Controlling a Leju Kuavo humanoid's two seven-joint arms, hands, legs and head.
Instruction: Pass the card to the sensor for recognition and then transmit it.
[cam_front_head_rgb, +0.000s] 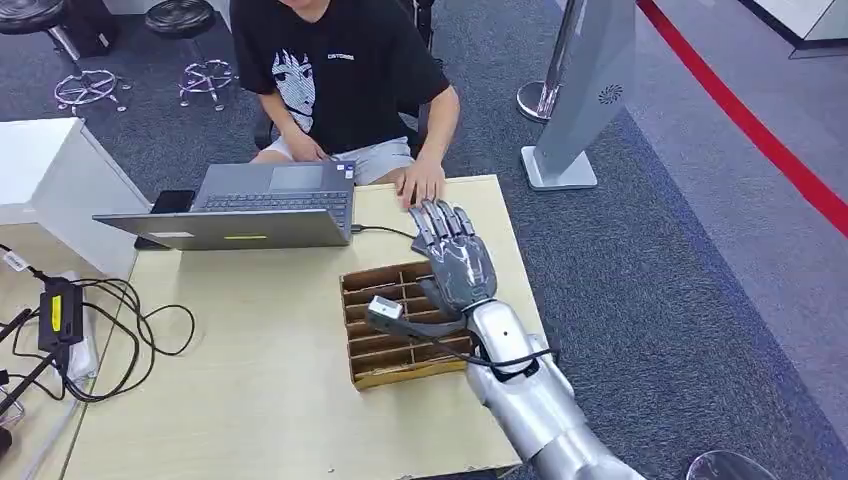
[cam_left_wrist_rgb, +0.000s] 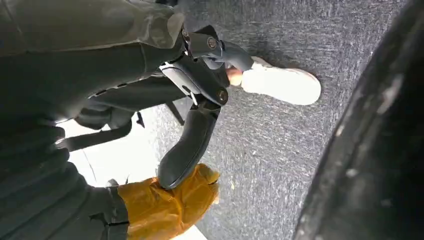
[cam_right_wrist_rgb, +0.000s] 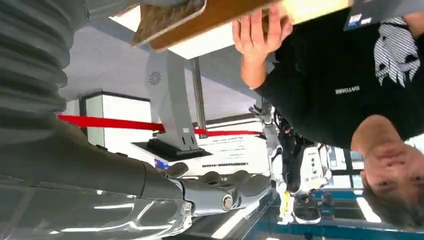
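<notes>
One right hand (cam_front_head_rgb: 455, 258), fingers spread and empty, above one slotted tray (cam_front_head_rgb: 385, 340) near table's right edge (cam_front_head_rgb: 524, 290); left hand's (cam_left_wrist_rgb: 190, 95) grip unclear.

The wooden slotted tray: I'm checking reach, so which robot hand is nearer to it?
Right. The right robot hand hovers over the far right corner of the wooden slotted tray. The left robot hand hangs over grey carpet, away from the table.

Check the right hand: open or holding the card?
Open. In the head view the right hand hangs over the slotted cardboard tray, fingers straight and apart, nothing in them.
</notes>
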